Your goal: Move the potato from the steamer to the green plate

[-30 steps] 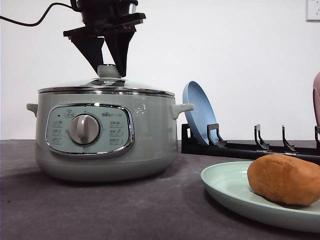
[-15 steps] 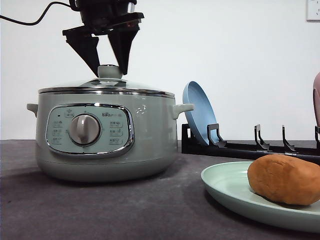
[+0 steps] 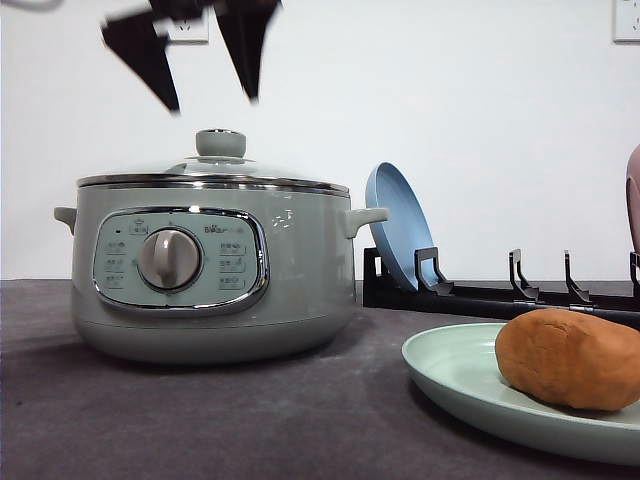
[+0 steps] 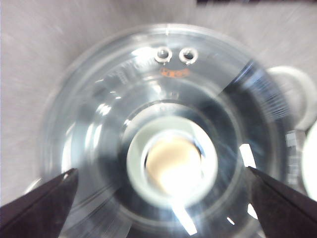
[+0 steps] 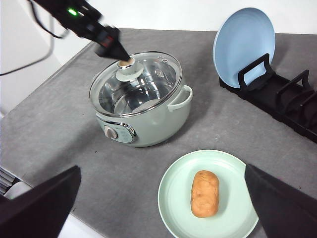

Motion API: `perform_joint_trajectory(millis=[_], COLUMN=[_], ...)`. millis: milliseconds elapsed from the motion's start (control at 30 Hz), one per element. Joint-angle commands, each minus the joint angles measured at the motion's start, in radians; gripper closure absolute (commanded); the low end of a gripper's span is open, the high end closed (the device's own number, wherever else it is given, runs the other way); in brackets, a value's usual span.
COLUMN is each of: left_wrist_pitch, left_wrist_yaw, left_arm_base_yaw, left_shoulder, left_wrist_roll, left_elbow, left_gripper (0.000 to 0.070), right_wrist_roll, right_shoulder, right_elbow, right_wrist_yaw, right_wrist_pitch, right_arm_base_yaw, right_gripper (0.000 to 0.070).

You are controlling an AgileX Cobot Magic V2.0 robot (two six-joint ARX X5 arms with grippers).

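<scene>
Above the steamer [image 3: 210,270] lid, the blurred left gripper [image 3: 205,95] hangs open, top cropped.

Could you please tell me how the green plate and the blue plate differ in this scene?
The green plate lies flat on the grey table, while the blue plate stands on edge in the black rack. The green plate carries the potato; the blue plate holds nothing. The green plate sits nearer the front table edge, the blue one farther back, beside the steamer. Both are round, shallow and matte.
</scene>
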Motion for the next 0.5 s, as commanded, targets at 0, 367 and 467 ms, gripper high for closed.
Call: perform_joint_trajectory(millis=[0, 367, 467], left_wrist_pitch=[-0.007, -0.025, 0.031], left_wrist_yaw=[-0.003, -0.003, -0.002], left_arm_base_yaw=[-0.006, 0.003, -0.001], left_shoulder=[-0.037, -0.297, -0.407], left_wrist_roll=[-0.006, 0.006, 0.011], left_elbow=[0.033, -0.029, -0.131], left_gripper=[0.0000, 0.0000, 0.0000], right_wrist_roll=[0.011, -0.021, -0.033], right_shoulder=[0.005, 0.005, 0.005], right_elbow=[0.013, 0.013, 0.012], right_wrist_yaw=[0.004, 0.010, 0.027], right_wrist_pitch=[0.010, 0.009, 0.009], right_arm_base_yaw=[0.005, 0.005, 0.005], right_gripper=[0.0000, 0.0000, 0.0000])
